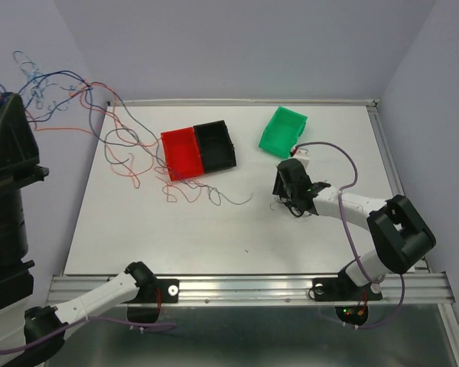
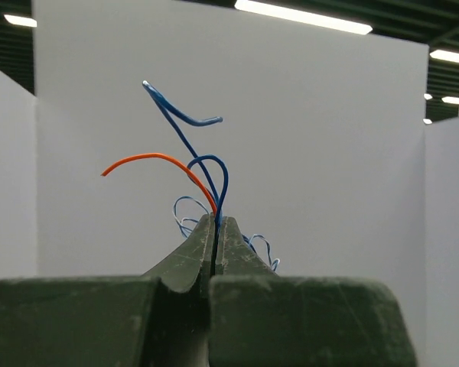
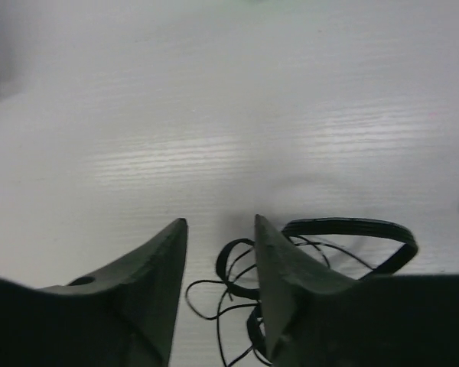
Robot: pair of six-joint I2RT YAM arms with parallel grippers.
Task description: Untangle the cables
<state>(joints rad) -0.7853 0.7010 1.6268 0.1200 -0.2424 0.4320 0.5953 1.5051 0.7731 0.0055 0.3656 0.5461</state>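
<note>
- The counter [image 1: 306, 252] is mostly bare white. A red bin [image 1: 180, 153] and a black bin [image 1: 216, 145] sit side by side toward the back, and a green bin [image 1: 283, 131] stands apart to their right.
- The left arm is reared up high on the left, so close to the overhead camera that it shows as one big dark mass.
- The cables [image 1: 38, 88] are hair-thin. A blue and red bunch hangs in the air at the top of that arm, and long strands trail down from it onto the counter and across the red bin.
- A separate black coil [image 3: 344, 225] lies on the counter by the right arm.
- They look nearly weightless, limp and springy, so I'd expect them to snag on each other and slip out of a loose pinch. I'd take one strand near a free end, away from the knot.
- The left end effector [image 2: 216, 222] is pressed together, pinching blue and orange strands that curl up out of its tips. Its wrist view shows that.
- The right end effector [image 3: 220, 222] is spread and low over the counter, with nothing between its tips. The black coil lies beside its right finger. From overhead that coil is barely a smudge.
</note>
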